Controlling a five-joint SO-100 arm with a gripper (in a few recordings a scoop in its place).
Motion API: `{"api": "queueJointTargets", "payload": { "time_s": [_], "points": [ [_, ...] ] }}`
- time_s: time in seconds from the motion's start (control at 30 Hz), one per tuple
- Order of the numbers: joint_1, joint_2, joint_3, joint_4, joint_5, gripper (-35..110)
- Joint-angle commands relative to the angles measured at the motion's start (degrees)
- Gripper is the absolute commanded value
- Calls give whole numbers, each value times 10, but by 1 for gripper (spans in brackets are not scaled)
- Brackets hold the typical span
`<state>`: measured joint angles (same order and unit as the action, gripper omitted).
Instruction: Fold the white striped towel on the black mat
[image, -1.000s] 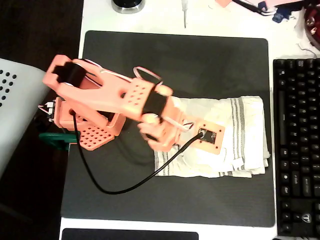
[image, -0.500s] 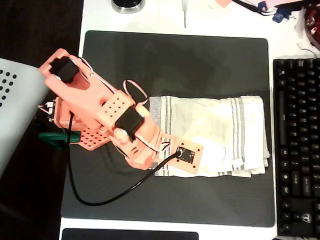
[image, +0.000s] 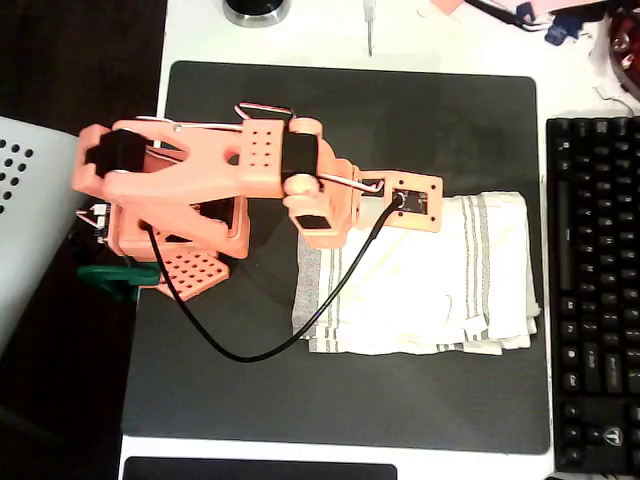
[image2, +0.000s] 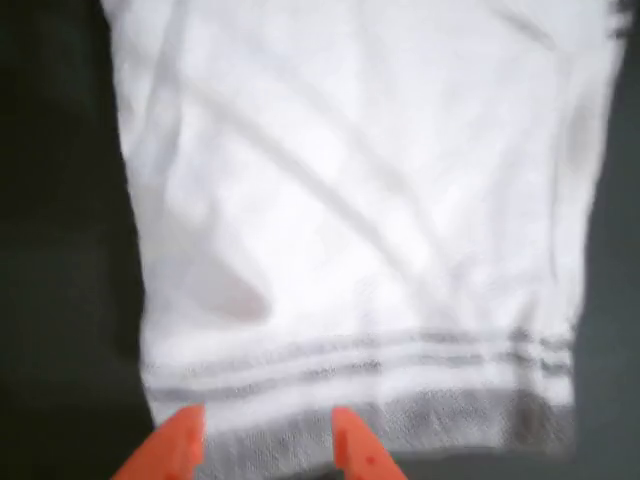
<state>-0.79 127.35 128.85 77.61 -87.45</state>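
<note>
Toward the right edge of the black mat (image: 350, 110), the white striped towel (image: 430, 285) lies folded, and the arm has been swung from its near edge to its far-left corner. The hand (image2: 262, 440) is parted, empty, above the striped hem.

A: How is the light over the black mat (image: 350, 110)?

B: Bright and even from above. The white desk beyond the mat's far edge is nearly blown out, and the arm casts a soft shadow on the mat beneath it.

A: And the wrist view?

B: Blurred throughout. The white striped towel (image2: 360, 220) is overexposed, its stripes smeared; the mat beside it goes murky dark.
</note>
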Motion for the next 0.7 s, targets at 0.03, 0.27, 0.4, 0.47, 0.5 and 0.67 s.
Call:
{"api": "queueJointTargets", "payload": {
  "time_s": [0.03, 0.27, 0.4, 0.47, 0.5, 0.67],
  "points": [
    [-39, -79, -24, -78, -10, 21],
    [-41, -360, -266, -79, -13, 22],
    [-47, -449, -356, -62, -23, 20],
    [-54, -482, -373, -71, -24, 17],
    [-54, -496, -380, -83, -24, 16],
    [-47, -569, -433, -135, -25, 15]
  ]
}}
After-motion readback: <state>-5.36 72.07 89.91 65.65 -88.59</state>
